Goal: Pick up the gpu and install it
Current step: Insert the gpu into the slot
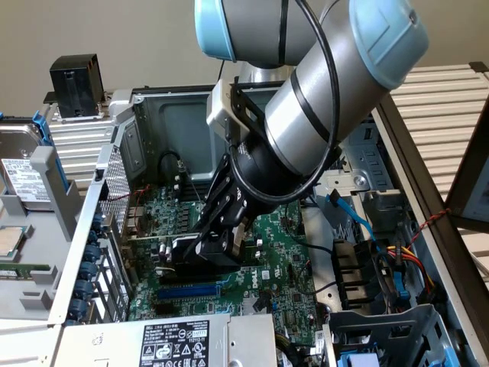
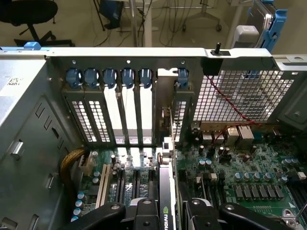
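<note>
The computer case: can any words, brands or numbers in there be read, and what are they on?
Little text can be read for certain.
power supply label: printed lines and marks, too small to read.
hard drive label: blurred.
gpu: a green-and-white logo mark, reading NVIDIA.
motherboard: white print, reading DELL.

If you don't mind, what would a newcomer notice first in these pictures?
The big silver-and-blue arm reaches into the open computer case. Its gripper clamps the gpu over the green motherboard, the card pointing toward the row of blue slot clips.
</note>
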You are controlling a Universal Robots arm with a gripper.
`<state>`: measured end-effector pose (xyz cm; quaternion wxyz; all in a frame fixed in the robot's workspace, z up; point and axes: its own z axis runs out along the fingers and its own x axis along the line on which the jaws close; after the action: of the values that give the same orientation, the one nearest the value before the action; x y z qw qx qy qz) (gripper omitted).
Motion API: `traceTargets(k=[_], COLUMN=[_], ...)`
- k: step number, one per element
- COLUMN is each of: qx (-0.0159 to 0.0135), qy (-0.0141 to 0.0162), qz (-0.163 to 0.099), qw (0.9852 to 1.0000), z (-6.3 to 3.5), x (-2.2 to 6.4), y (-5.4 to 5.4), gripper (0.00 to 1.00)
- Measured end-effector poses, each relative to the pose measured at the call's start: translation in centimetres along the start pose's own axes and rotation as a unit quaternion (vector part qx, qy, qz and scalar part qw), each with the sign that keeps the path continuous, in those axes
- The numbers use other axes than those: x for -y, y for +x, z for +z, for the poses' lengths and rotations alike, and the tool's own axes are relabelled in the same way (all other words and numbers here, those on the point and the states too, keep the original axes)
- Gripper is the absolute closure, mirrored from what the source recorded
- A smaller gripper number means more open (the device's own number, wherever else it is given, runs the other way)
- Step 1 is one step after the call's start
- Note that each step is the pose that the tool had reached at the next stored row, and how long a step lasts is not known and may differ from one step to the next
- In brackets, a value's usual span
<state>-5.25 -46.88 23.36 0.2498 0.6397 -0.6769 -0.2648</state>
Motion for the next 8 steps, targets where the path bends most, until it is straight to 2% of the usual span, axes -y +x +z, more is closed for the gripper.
traceTargets(k=[8], qx=[0.0000], qy=[-0.0002], qz=[0.000], qw=[1.0000], z=[0.02], x=[-0.02], y=[0.00], gripper=[0.73])
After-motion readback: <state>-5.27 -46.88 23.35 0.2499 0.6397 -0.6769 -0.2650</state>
